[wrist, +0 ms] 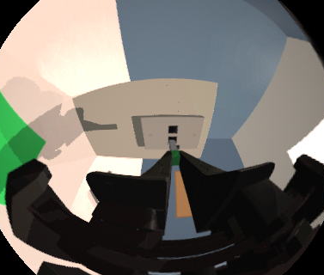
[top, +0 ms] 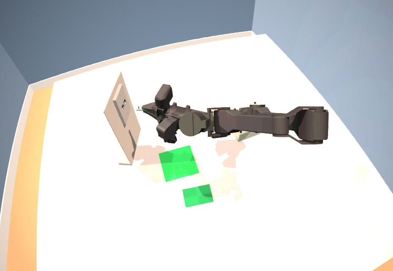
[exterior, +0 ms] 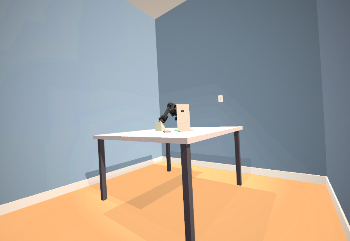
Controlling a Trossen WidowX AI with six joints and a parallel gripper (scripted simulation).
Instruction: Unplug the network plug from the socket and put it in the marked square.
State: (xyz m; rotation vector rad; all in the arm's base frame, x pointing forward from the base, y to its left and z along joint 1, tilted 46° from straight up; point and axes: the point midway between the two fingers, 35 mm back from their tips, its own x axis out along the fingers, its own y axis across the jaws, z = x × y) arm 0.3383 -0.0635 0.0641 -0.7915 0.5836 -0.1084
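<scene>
A white bench point(exterior: 141, 135) on dark legs stands in the corner of a blue-walled room, with an orange floor beneath it. Raised high above its middle is the dark arm point(top: 260, 123), reaching from its pale base block point(exterior: 159, 126) toward the left. At the left stands the upright panel point(top: 130, 134), beige and thin, with a raised socket plate point(top: 122, 108) near its top. On the bench surface in front of the arm lie two green squares, a larger one point(top: 178, 163) nearer the panel and a smaller one point(top: 197, 195) closer to the near edge; part of the arm's shadow falls across both. The fingers point(top: 146, 109) point at the socket plate and are clenched on the small plug point(wrist: 174, 155), which shows green at their tips with a thin pale end poking forward. From above there is a clear gap between the plug and the panel, so the plug is out of the socket and held in the air, well above the squares.
</scene>
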